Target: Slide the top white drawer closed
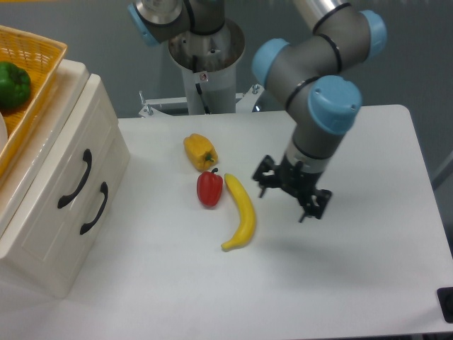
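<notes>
At the left of the frame we see the top white drawer sitting flush with the cabinet front, its black handle above the lower one. Our claw hangs open and empty right of centre over the table, well apart from the drawer, just right of the banana.

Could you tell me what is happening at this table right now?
The robot arm's tool hangs empty over the white table, to the right of the banana, holding nothing. The top white drawer sits flush with the cabinet front, so it looks closed. A red pepper and a yellow pepper lie beside the banana, and a green pepper rests in the basket on the cabinet.
</notes>
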### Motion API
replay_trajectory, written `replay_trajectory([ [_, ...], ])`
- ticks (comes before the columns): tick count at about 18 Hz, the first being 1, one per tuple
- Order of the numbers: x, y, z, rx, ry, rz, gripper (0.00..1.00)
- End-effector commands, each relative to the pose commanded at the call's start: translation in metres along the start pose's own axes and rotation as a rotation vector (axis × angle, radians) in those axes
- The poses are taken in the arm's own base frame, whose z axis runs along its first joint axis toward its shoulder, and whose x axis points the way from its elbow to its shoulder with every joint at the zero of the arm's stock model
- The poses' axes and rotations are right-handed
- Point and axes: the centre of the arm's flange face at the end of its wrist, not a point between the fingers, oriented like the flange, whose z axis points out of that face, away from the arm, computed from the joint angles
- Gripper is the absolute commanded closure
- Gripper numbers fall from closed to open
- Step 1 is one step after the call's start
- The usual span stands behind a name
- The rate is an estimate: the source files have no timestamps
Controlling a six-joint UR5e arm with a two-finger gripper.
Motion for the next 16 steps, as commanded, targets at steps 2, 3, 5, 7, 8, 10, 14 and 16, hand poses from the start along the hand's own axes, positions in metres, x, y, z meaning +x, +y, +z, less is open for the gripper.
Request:
replay_trajectory([
  [2, -0.012, 0.002, 0.005, -0.023, -0.033, 0.054, 0.00],
  [3, -0.018, 0.010, 0.004, -0.030, -0.053, 0.079, 0.00],
  [5, -0.029, 0.030, 0.005, -0.036, -0.058, 0.134, 0.00],
  [7, -0.040, 0.056, 0.005, -0.039, -0.057, 0.142, 0.00],
  [8, -0.046, 0.065, 0.005, -0.040, -0.058, 0.141, 0.00],
  [10, -0.054, 0.067, 0.010, -0.044, -0.057, 0.142, 0.00],
  [14, -0.066, 0.076, 0.025, -0.138, -0.047, 0.139, 0.00],
  [16, -0.069, 0.077, 0.029, -0.141, -0.042, 0.140, 0.00],
])
